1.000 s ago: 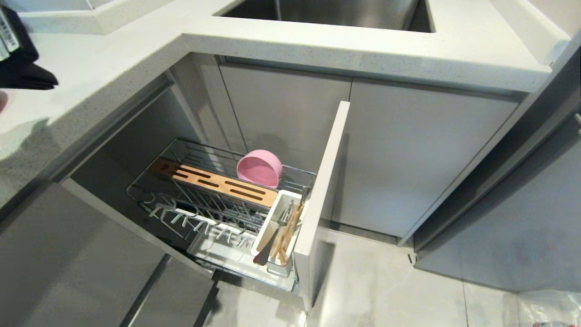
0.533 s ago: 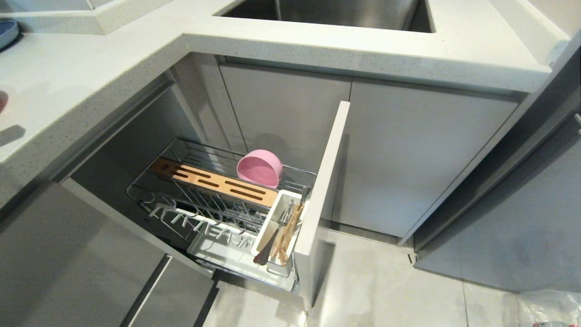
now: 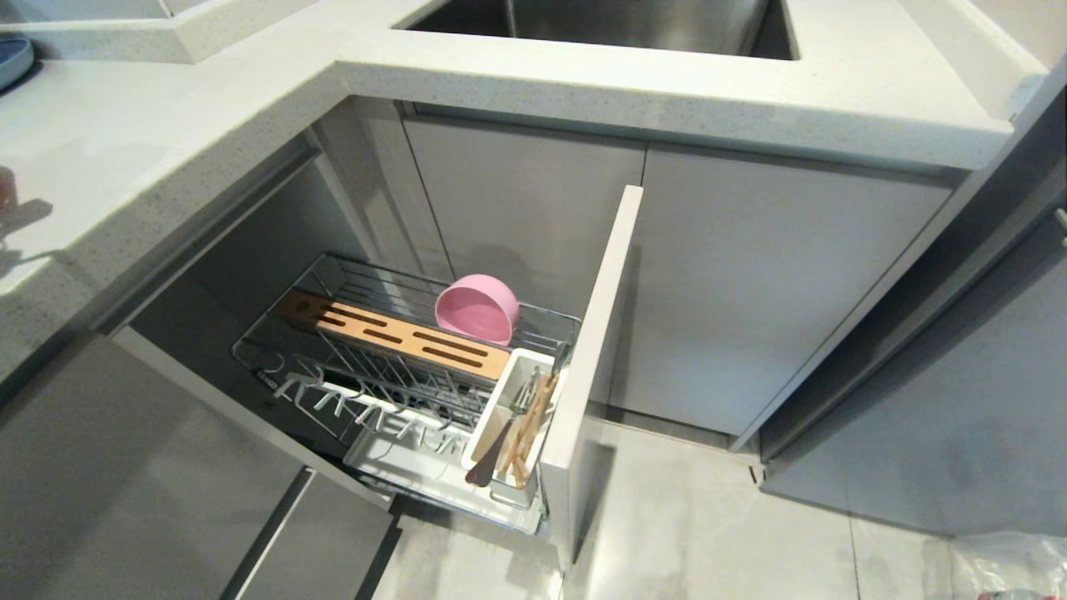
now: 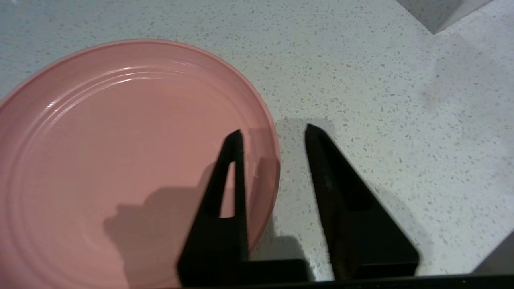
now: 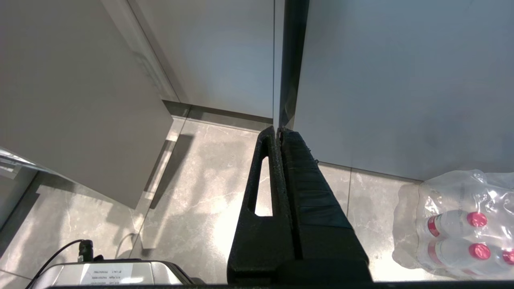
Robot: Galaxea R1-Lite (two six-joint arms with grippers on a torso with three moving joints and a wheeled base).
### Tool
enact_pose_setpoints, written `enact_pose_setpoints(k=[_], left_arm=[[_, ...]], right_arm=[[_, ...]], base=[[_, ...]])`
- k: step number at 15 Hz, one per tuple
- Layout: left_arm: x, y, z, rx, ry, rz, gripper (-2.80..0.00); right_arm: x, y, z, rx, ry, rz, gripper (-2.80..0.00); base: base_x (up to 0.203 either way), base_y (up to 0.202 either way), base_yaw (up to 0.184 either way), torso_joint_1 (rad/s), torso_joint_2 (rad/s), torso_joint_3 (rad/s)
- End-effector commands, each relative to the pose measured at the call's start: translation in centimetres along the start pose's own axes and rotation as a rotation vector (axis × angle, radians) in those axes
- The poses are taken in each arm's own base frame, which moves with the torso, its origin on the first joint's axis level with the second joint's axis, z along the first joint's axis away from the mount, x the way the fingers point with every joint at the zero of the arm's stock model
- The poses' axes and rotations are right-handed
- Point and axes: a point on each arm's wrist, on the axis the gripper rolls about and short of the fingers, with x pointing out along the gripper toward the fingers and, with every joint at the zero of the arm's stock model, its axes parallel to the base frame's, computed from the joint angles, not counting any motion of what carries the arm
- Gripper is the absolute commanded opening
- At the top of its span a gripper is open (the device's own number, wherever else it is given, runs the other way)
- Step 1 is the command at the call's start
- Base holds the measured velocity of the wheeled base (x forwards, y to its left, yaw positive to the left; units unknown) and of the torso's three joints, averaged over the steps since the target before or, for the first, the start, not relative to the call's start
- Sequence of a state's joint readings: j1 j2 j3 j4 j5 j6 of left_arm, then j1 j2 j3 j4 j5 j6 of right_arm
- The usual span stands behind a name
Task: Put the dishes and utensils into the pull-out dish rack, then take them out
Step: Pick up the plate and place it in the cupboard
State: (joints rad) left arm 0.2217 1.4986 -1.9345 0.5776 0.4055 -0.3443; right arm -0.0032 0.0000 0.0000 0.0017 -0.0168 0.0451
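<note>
Left gripper (image 4: 273, 134) over the glossy pink plate (image 4: 120, 160)
Its black fingers stand apart astride the round plate's rim on speckled stone countertop (image 4: 381, 80); a second ago it showed in the head view, now gone.

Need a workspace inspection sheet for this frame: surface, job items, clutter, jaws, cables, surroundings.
Surface: speckled white countertop, with the pink plate lying flat on it.
Job's things: dish rack pulled out; pink bowl on its side at the back; chopsticks and fork in the white caddy.
Clutter: blue dish at the counter's far edge.
Grippers: left gripper jaws open, astride the plate's rim; right gripper shut, parked over the floor.
Cables: black cable by the robot's base.
Surroundings: sink, grey cabinets, wrapped bottles.
</note>
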Motion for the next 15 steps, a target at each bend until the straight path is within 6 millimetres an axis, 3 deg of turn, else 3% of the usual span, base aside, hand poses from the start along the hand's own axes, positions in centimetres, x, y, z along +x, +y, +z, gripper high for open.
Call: enact_pose_setpoints(k=[1,8,15], left_arm=[[1.7,-0.5,-0.6,0.007,0.021,0.012,0.00],[4.9,-0.4,-1.8,0.038,0.057,0.065,0.00],[6.5,-0.3,-2.5,0.052,0.087,0.096,0.00]], right_arm=[[0.0,0.0,0.0,0.000,0.001,0.000,-2.80],[0.0,0.0,0.0,0.001,0.001,0.000,-2.80],[0.0,0.0,0.0,0.001,0.001,0.000,-2.80]], base=[[0.000,0.000,0.000,0.000,0.00,0.000],[0.000,0.000,0.000,0.000,0.00,0.000],[0.000,0.000,0.000,0.000,0.00,0.000]])
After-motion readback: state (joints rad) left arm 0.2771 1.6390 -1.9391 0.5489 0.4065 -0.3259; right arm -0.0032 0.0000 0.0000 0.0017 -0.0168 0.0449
